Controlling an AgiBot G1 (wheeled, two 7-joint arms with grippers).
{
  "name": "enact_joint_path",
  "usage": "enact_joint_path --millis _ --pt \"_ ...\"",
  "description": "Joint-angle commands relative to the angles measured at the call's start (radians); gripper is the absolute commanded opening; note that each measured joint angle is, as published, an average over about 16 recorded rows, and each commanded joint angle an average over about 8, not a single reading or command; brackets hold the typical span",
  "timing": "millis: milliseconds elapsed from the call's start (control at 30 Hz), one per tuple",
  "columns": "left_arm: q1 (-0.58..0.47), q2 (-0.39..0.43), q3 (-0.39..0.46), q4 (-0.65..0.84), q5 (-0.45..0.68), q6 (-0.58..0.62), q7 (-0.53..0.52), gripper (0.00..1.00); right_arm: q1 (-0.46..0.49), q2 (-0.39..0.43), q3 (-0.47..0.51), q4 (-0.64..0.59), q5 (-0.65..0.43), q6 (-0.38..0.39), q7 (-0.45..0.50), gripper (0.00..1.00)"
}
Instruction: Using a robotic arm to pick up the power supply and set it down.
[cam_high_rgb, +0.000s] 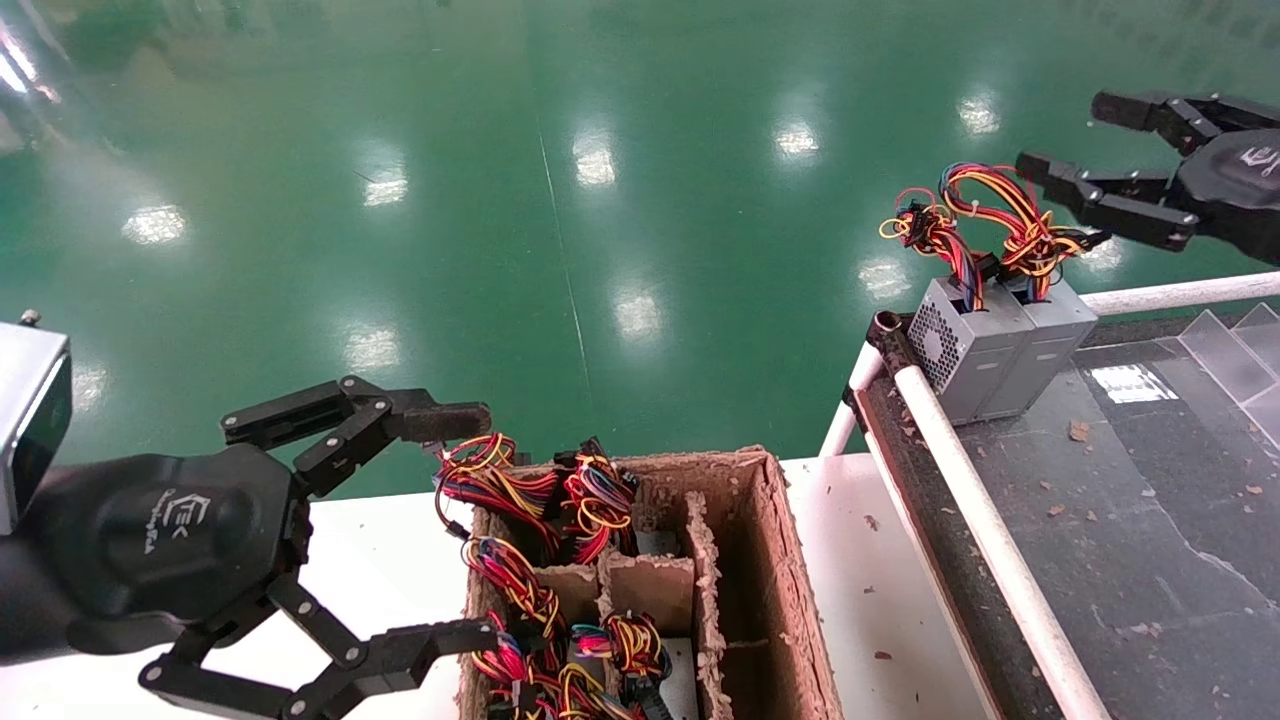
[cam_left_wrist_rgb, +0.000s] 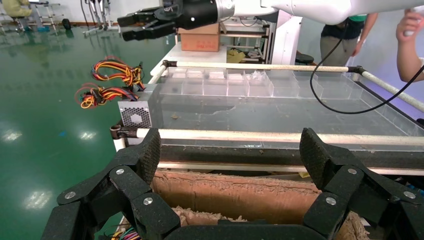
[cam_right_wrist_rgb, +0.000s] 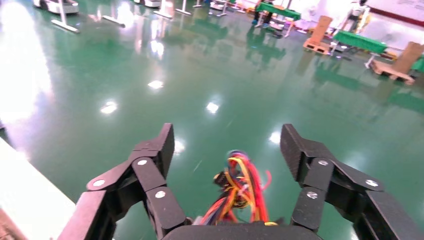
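While two grey boxes stand side by side at the far corner of the dark belt (cam_high_rgb: 1120, 520), touching, the power supply (cam_high_rgb: 1045, 345) is the right one, its thick wire loop (cam_high_rgb: 1010, 215) standing up; the other box (cam_high_rgb: 950, 345) shows a vent grid. Right gripper (cam_high_rgb: 1075, 145) hangs above and just right of the wires, fingers spread wide, holding nothing; in its wrist view the bundle sits between the fingers. Belt has white rails (cam_high_rgb: 985, 530) and clear dividers (cam_high_rgb: 1225, 350). Left gripper (cam_high_rgb: 460, 530) is also spread open and empty, beside a cardboard crate (cam_high_rgb: 770, 570) on a white table (cam_high_rgb: 870, 560), several wired units inside. Floor (cam_high_rgb: 600, 200) is glossy green.
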Motion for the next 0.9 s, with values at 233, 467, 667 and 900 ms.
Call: enact_joint_path --millis 233,467,667,900 --pt "0.0 0.0 0.0 0.0 0.0 0.0 0.0 1.0 -0.072 0.018 -0.001 0.119 0.064 -0.034 0.048 1.0" --pt "0.0 0.0 0.0 0.0 0.0 0.0 0.0 1.0 -0.139 0.036 -0.001 0.23 0.124 -0.066 0.094 1.0" --pt "0.0 0.0 0.0 0.0 0.0 0.0 0.0 1.0 -0.195 0.05 -0.002 0.323 0.176 -0.093 0.132 1.0" --pt "0.0 0.0 0.001 0.0 0.0 0.0 0.0 1.0 -0.262 0.067 -0.002 0.433 0.236 -0.124 0.178 1.0"
